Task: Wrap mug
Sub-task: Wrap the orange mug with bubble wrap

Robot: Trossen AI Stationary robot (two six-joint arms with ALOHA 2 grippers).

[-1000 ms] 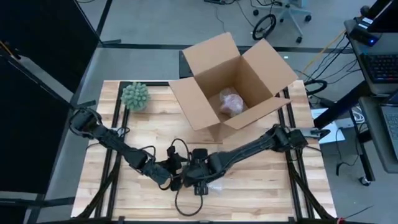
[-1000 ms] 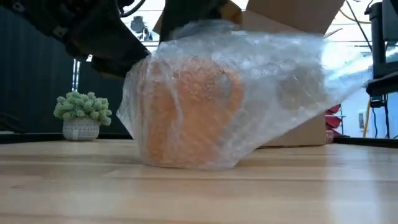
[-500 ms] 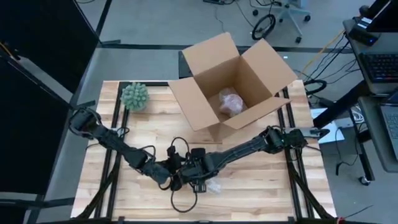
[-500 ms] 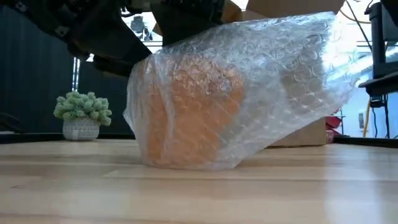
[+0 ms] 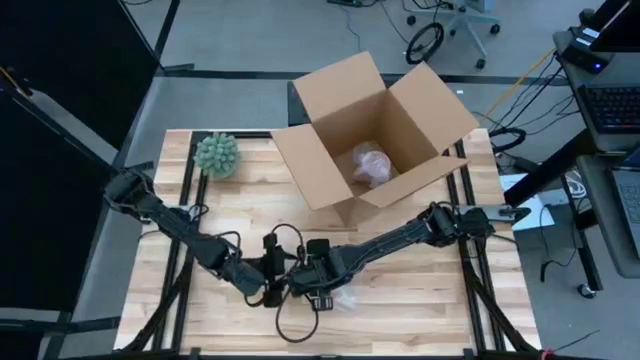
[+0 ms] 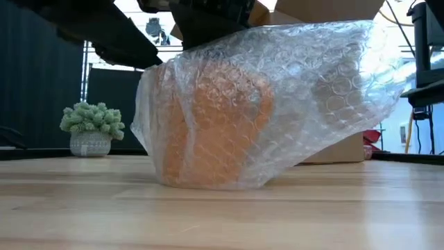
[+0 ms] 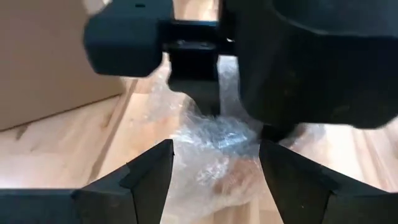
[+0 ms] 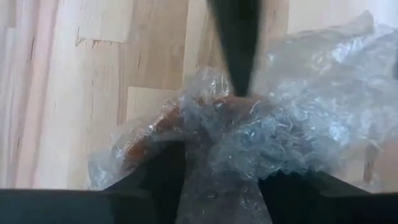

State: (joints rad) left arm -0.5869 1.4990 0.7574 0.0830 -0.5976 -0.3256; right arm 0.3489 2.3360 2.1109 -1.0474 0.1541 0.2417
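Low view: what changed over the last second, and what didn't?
The left gripper backed away from the bubble wrap, toward the left side of the table; its open jaws now frame the bundle without touching it. The right gripper stays at the wrap above the orange mug. The wrap's loose end filled out slightly. The cardboard box and the plant have not moved.

Both dark arms reach low to the front middle of the table. The left gripper (image 7: 214, 163) holds its two fingers wide apart. The right gripper (image 5: 322, 297) sits just beside it, fingers apart.
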